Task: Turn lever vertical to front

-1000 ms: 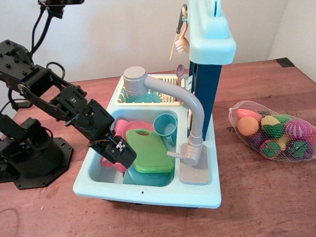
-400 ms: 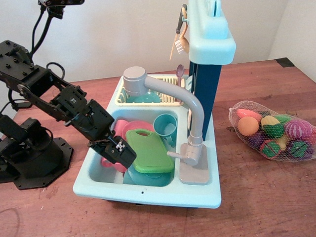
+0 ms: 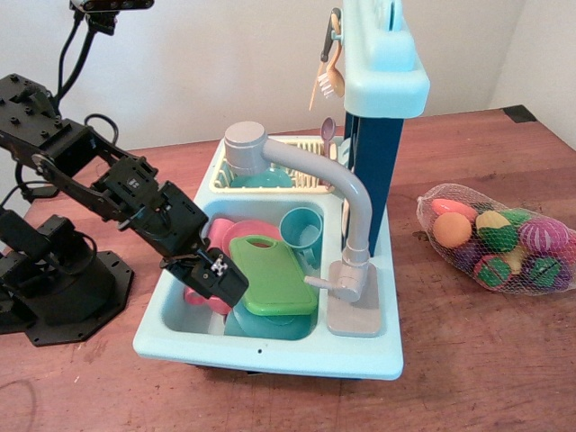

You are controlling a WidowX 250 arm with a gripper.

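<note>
Toy sink unit (image 3: 270, 346), pale blue, on wood counter (image 3: 468, 360). Basin w/ green cutting board (image 3: 270, 274), pink plates, teal cup (image 3: 301, 229).

Robot arm (image 3: 108, 189), black, reaches in from left. Risk: wide path to faucet crosses dishes; could snag board or cup.

Spout pipe (image 3: 346, 193), grey, curved, stands above lever. Risk: arm bumps it, swings it.

Hand (image 3: 220, 279) low over basin's left side, holds nothing; how far open — can't tell.

Lever (image 3: 321, 283), short grey stub on faucet base, points left, well apart from hand. Risk: small, smooth; fingers may slip off or over-turn.
</note>
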